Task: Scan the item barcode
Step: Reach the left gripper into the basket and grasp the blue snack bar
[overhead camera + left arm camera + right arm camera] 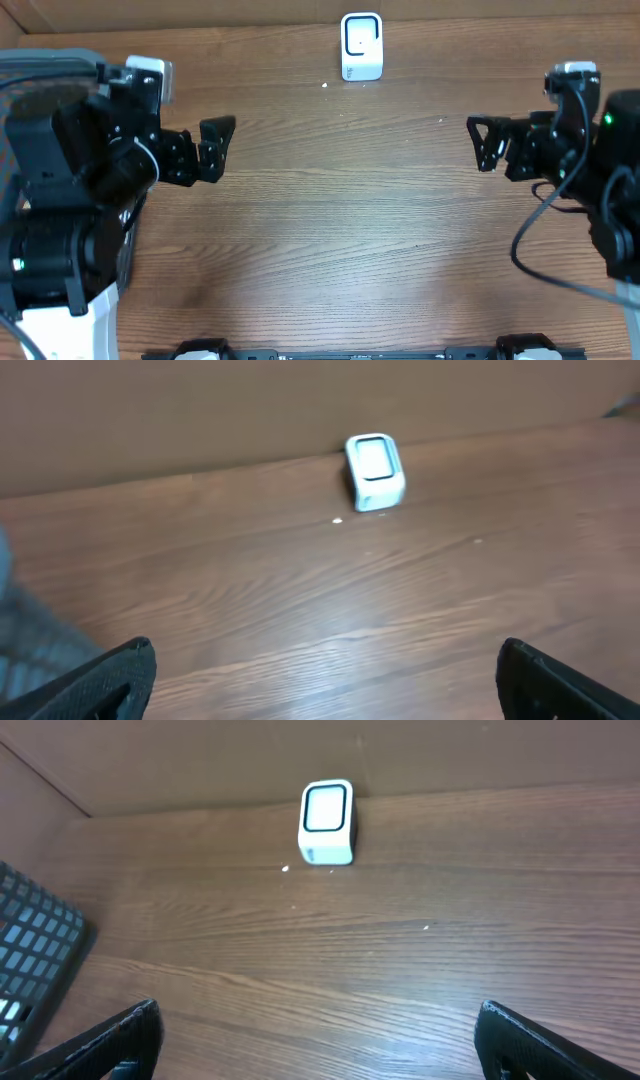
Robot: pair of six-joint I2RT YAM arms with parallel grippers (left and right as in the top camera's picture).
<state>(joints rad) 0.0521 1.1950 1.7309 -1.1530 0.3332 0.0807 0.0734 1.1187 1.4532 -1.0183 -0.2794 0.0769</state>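
Note:
A small white scanner (pixel 361 45) with a grey window stands upright at the back middle of the wooden table, against the brown wall. Both wrist views show the scanner (pixel 374 470) (pixel 327 820) far ahead. No item with a barcode is in view. My left gripper (pixel 222 148) hovers at the left side of the table, open and empty, and the left wrist view shows only bare wood between its wide-set fingertips (pixel 327 660). My right gripper (pixel 478 145) faces it from the right side, open and empty too (pixel 320 1020).
A dark mesh basket (pixel 30 950) sits at the far left beside the left arm, and its grey rim (pixel 40 60) shows overhead. The brown wall (pixel 200 12) closes the back edge. Wide bare wood (pixel 340 220) lies between the two grippers.

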